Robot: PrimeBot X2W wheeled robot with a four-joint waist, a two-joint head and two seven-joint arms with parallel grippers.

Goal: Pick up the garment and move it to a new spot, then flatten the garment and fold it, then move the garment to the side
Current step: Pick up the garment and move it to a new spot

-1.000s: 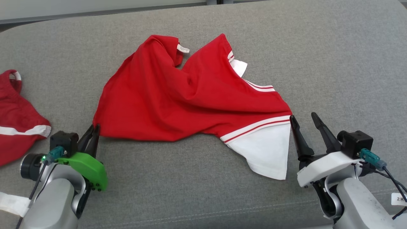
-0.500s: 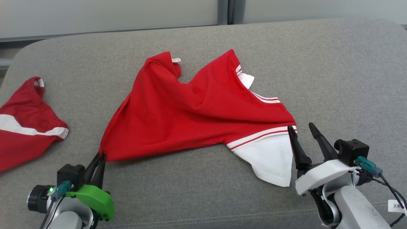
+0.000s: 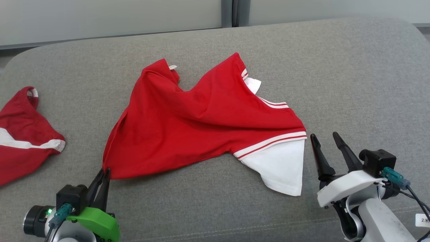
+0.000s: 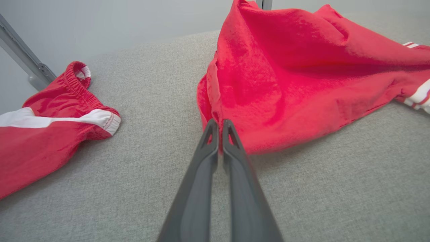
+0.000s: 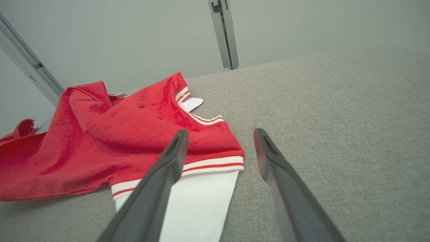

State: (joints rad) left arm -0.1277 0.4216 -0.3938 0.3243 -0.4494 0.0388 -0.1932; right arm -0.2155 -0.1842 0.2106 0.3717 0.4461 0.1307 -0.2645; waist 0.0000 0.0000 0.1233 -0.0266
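The red garment lies spread in the middle of the head view on a grey fabric cushion. Its long axis runs across the frame, from a pinched corner at lower left to a striped hem at centre right. A small label sits at its upper edge, beside a notch that dips into the cloth. A white panel edged with white and red stripes hangs toward the lower right, and a smaller white flap shows at the upper right edge. The cloth is creased, with folds running along the long axis.

The left gripper at lower left has its fingers pressed together on the garment's lower left corner; the left wrist view shows the tips clamped on the red edge.

The right gripper at lower right has its fingers spread wide and holds nothing, just beside the white panel's right edge.

A second red garment with a white stripe lies at the left edge, well apart.
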